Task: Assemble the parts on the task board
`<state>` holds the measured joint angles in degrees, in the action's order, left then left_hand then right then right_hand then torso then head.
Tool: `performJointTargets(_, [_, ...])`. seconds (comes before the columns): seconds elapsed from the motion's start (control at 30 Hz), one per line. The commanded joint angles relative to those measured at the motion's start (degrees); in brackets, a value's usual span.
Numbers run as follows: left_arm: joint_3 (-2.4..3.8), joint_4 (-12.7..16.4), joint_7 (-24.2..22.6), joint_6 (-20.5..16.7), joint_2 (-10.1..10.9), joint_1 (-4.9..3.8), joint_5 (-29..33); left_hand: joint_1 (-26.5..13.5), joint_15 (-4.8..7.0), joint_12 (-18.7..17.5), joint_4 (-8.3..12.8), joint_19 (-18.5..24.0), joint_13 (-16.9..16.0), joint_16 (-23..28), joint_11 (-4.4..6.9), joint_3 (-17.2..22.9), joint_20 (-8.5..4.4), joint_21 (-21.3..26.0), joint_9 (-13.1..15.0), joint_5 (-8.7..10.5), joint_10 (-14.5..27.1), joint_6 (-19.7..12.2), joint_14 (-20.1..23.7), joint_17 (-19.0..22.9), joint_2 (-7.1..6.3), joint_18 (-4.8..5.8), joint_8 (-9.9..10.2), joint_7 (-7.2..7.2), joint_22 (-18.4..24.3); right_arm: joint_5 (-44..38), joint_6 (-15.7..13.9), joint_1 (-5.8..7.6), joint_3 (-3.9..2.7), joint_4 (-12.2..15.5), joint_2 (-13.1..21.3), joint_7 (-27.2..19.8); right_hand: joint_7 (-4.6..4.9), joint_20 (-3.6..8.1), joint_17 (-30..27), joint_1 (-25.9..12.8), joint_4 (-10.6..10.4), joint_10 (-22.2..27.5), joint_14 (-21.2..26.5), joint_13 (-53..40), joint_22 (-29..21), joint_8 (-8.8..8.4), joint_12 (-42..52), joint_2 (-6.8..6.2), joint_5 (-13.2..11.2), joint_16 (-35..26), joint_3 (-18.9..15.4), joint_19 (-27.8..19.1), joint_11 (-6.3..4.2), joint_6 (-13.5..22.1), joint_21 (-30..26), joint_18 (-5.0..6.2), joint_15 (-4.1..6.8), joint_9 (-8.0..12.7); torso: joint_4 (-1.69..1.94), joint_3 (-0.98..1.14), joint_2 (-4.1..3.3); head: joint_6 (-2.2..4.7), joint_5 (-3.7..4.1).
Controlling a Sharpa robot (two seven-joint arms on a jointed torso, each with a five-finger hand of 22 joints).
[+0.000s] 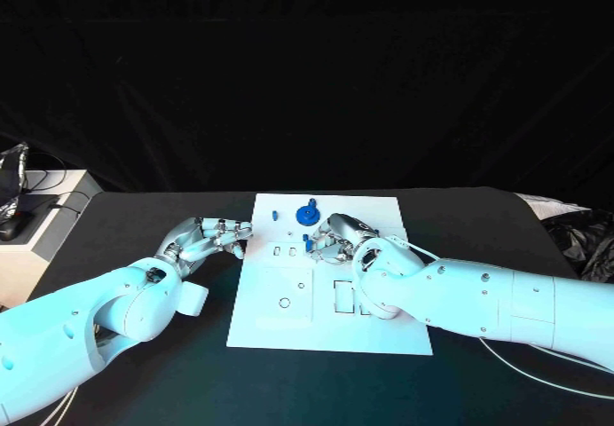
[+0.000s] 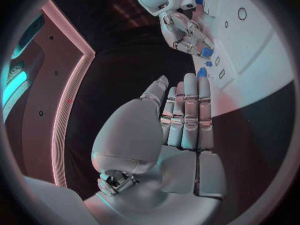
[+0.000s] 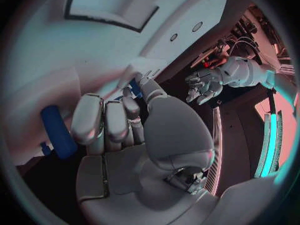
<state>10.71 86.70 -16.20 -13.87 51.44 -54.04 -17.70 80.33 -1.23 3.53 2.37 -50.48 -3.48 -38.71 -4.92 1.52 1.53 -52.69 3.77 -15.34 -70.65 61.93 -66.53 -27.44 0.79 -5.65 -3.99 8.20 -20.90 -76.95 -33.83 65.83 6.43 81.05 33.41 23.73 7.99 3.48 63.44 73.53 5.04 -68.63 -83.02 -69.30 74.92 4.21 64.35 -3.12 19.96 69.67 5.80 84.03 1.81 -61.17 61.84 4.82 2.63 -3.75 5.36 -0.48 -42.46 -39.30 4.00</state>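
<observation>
Board: the flat white rectangular task board lies in the middle of the black table; its face carries small slots, a round hole and larger rectangular cut-outs; its near half has cut-outs.

Round part: a blue round-bodied plastic part stands near the far edge of the board, just ahead of the right hand; apart from both hands.

Left hand: the silver many-fingered left hand hovers just beside the board's left edge, over the black table; from its own wrist camera the left hand shows its fingers straight and laid side by side, the palm bare; it grasps nothing, released.

Right hand: the silver right hand sits over the far middle of the board, fingers curled downward over the small slots; from its own wrist camera the right hand has a small blue piece pinched at its fingertips, close against the white surface; whether that piece already sits in a slot I cannot tell.

Other blue part: a longer blue cylindrical piece lies on the board just beside the right hand's curled fingers.

Arms: both white arms reach in from the near corners; hands close together yet apart.
</observation>
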Motion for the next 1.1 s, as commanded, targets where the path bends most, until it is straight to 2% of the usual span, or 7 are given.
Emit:
performJointTargets(0.03, [0.05,0.1,-0.3,0.3,-0.1,-0.01,-0.1,-0.5,-0.01,0.1,-0.1,0.4,-0.1,-0.2,-0.01,0.2,0.15,-0.2,0.0,-0.06,0.5,-0.1,0.3,0.1,0.06,-0.23,0.2,-0.01,0.1,0.0,-0.8,-0.1,0.06,0.3,0.0,-1.4,0.01,-0.59,0.1,0.4,-0.6,0.4,0.0,0.4,8.3,-0.12,0.4,-0.16,-0.2,0.2,-0.4,2.8,0.15,0.3,-0.2,0.93,-0.42,0.0,0.04,0.0,-0.03,-0.06,0.02])
performJointTargets(0.37, [0.05,0.1,-0.3,0.2,-0.1,-0.01,-0.1,-0.5,-0.01,0.1,-0.1,0.5,-0.1,-0.2,-0.01,0.2,0.16,-0.2,0.0,-0.07,0.5,-0.1,0.4,0.1,0.05,-0.22,0.2,-0.02,0.1,0.0,-1.1,-0.1,0.07,0.5,0.2,-1.6,-0.05,-0.49,0.0,0.3,-0.4,0.4,0.0,0.5,8.3,-0.28,0.4,-0.27,-0.1,0.2,-0.4,2.8,0.08,0.0,-0.2,0.89,-0.34,0.1,0.01,-0.05,-0.01,-0.08,-0.03])
performJointTargets(0.6, [0.05,0.1,-0.2,0.1,-0.1,-0.01,-0.2,-0.5,-0.07,0.1,-0.1,0.6,-0.1,-0.2,-0.08,0.2,0.19,-0.2,0.0,-0.05,0.8,-0.3,0.5,0.1,-0.03,-0.2,0.2,0.0,0.1,0.1,-1.6,-0.1,0.07,1.1,1.1,-2.4,1.53,-1.06,0.2,0.2,-1.4,4.2,0.1,3.9,8.3,-0.4,-2.4,-2.97,0.8,0.2,-3.0,2.6,1.3,5.9,-0.7,1.05,-1.23,0.0,0.01,-0.03,0.0,-0.16,-0.08])
performJointTargets(0.67, [0.05,0.1,0.0,0.0,-0.1,-0.01,-0.3,-0.5,-0.08,0.1,-0.1,0.6,-0.1,-0.2,-0.11,0.1,0.2,-0.2,0.0,-0.04,0.8,-0.3,0.5,0.1,-0.12,-0.19,0.3,0.02,0.1,0.1,-2.0,-0.1,0.06,1.5,1.5,-2.7,2.33,-1.66,0.3,1.2,-4.6,5.6,0.2,5.5,8.2,-0.68,-2.7,-5.2,0.3,0.3,-4.1,2.5,1.99,12.9,-0.8,1.32,-1.8,0.3,0.0,-0.01,0.02,-0.14,-0.15])
performJointTargets(0.83, [0.05,0.0,0.3,-0.3,0.0,-0.01,-0.8,-0.8,-0.14,0.1,-0.2,0.7,-0.1,-0.1,-0.14,-0.1,0.28,-0.1,0.0,-0.01,0.9,-0.5,0.6,0.1,-0.4,-0.15,0.3,0.05,0.2,0.4,-3.2,-0.09,0.04,3.0,2.8,-3.6,3.21,-2.38,0.4,6.1,-15.0,7.4,0.3,8.4,8.2,-1.21,-1.7,-9.09,-0.6,0.3,-6.6,2.5,2.69,20.8,-0.9,1.75,-2.37,0.7,-0.06,0.02,0.02,-0.09,-0.29])
performJointTargets(0.93, [0.05,-0.1,0.8,-0.5,-0.1,-0.01,-1.3,-0.8,-0.08,0.2,-0.1,0.7,-0.1,-0.2,-0.02,-0.3,0.32,0.0,0.0,-0.01,0.4,-0.8,0.6,0.1,-0.59,-0.14,0.2,0.13,0.2,0.8,-4.3,-0.06,-0.06,4.3,3.8,-4.4,3.26,-2.46,0.3,7.7,-17.8,7.9,0.4,10.0,8.2,-1.39,-1.0,-9.83,-0.6,0.2,-7.1,2.4,2.74,21.4,-1.1,1.87,-2.36,0.8,-0.08,0.0,0.05,0.01,-0.33])
performJointTargets(1.1, [0.11,-0.1,2.7,-0.9,-0.3,-0.02,-3.2,-1.4,0.06,0.6,-0.3,0.5,-0.3,-0.3,0.33,-1.2,0.29,0.1,-0.1,0.01,-1.5,-2.2,0.4,0.0,-1.09,-0.02,0.3,0.63,0.4,3.6,-6.8,0.11,-0.44,6.3,5.6,-6.9,3.12,-2.43,0.2,7.4,-17.6,8.0,0.3,10.6,8.2,-1.23,-0.6,-9.63,-0.2,0.1,-7.0,2.5,2.64,20.0,-1.2,1.87,-2.33,0.7,-0.11,0.06,0.11,0.27,-0.4])
